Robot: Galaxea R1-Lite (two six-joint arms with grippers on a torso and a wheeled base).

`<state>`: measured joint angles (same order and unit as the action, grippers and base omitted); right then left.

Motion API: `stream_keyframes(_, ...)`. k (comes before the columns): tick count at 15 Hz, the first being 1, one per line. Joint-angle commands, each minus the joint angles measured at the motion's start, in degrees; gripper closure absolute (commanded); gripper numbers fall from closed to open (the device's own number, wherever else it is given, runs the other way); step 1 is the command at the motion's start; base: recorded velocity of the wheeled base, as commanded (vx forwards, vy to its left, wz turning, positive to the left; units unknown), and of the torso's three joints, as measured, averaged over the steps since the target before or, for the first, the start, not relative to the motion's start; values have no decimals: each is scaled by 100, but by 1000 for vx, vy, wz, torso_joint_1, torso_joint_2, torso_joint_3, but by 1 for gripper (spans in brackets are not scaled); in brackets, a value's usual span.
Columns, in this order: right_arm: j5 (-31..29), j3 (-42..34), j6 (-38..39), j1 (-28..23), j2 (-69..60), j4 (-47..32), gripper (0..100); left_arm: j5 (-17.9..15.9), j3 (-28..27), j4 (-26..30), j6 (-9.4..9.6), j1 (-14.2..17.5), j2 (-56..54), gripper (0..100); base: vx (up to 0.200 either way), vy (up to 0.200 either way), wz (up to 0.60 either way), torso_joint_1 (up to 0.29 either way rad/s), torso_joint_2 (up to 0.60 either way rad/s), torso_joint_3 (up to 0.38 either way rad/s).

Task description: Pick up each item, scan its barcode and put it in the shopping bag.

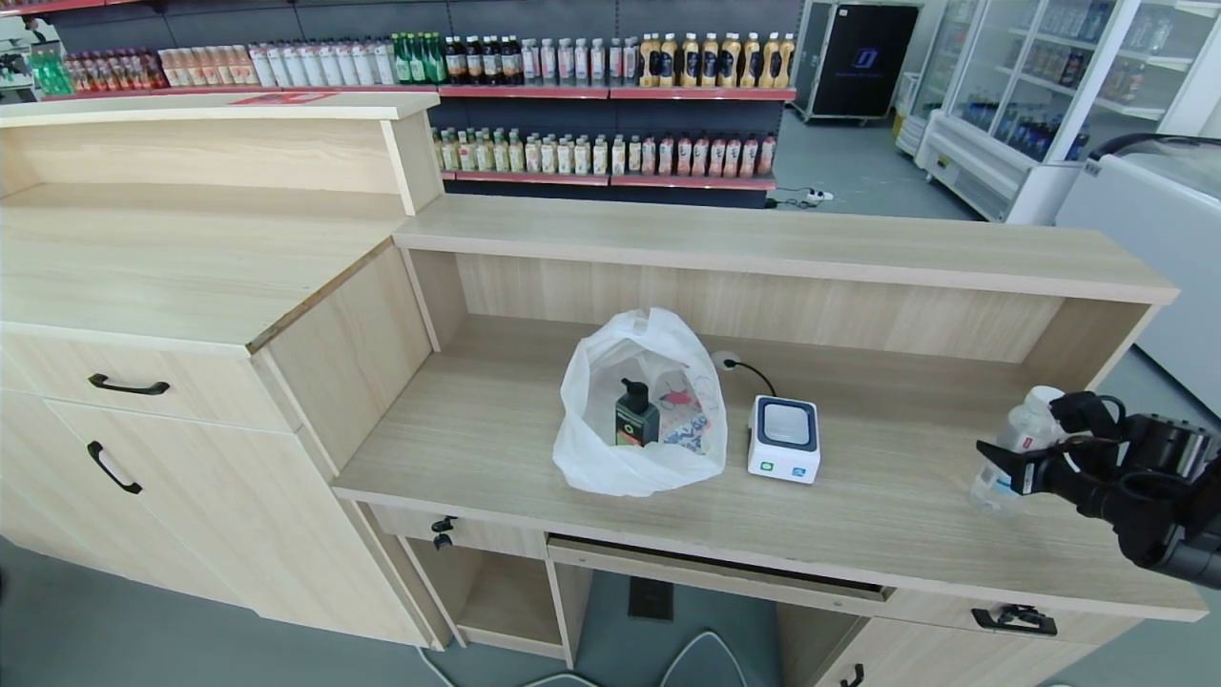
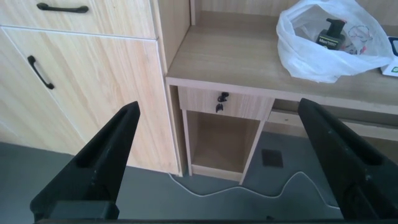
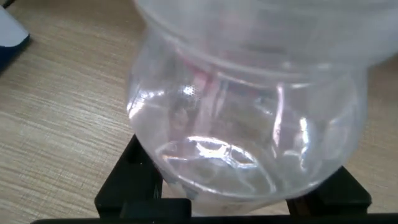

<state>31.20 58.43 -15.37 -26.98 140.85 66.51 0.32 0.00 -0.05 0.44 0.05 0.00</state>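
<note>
right gripper (image 1: 1013,468) is clamping the clear bottle (image 1: 1019,441) around the middle of its body, at the far right end of the counter (image 1: 887,515), well apart from the scanner (image 1: 784,437) and the shopping bag (image 1: 582,448). can't tell if its base is resting on the wood or sitting just off it.

risks i'm seeing:
- the bottle (image 3: 249,112) is looking thin, smooth and bulging, so it could be squashing or sliding in the jaws on the swing to the scanner.
- the grip is sitting around mid-body and the cap end is leaning away in the head view, so the bottle may be pivoting.
- no barcode is showing, so a scan is likely failing without a wrist turn.
- the scanner cable (image 1: 747,365) is running just beside the bag mouth, so a low path could be snagging it or folding the rim shut.
- left gripper (image 2: 219,107) is hanging spread wide and empty off the counter front, so nothing is propping the bag.

containers: the bag is standing open just beside the scanner, holding an upright dark bottle (image 1: 635,416) and a printed packet (image 1: 683,420) next to it. can't tell if the clear bottle is carrying liquid.
</note>
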Motion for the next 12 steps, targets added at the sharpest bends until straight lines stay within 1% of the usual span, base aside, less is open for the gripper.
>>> stream_keyframes(1,9,-25,298,61,-339,-7,100,3,0,5,0,4,0,0,0,0,0,0,0,0)
stream_keyframes(2,53,-51,1001,184,-884,-393,100,3,0,-4,0,4,0,0,0,0,0,0,0,0)
stream_keyframes(3,132,-16,1704,342,-1569,-1123,100,3,-9,-4,0,4,0,0,0,0,0,0,0,0)
stream_keyframes(4,405,72,2460,509,-2281,-1870,100,3,0,-4,0,4,0,0,0,0,0,0,0,0)
stream_keyframes(5,677,195,2935,624,-2756,-2397,100,3,0,-4,0,4,0,0,0,0,0,0,0,0)
stream_keyframes(6,1073,388,3444,843,-3441,-3127,100,3,0,-4,0,4,0,0,0,0,0,0,0,0)
stream_keyframes(8,1644,731,3954,1344,-4356,-4094,100,3,0,5,0,4,0,0,0,0,0,0,0,0)
stream_keyframes(10,1899,854,4297,2003,-4944,-4471,100,3,0,-4,0,4,0,0,0,0,0,0,0,0)
stream_keyframes(12,1917,784,4552,2759,-5375,-4665,100,3,-9,-4,0,4,0,0,0,0,0,0,0,0)
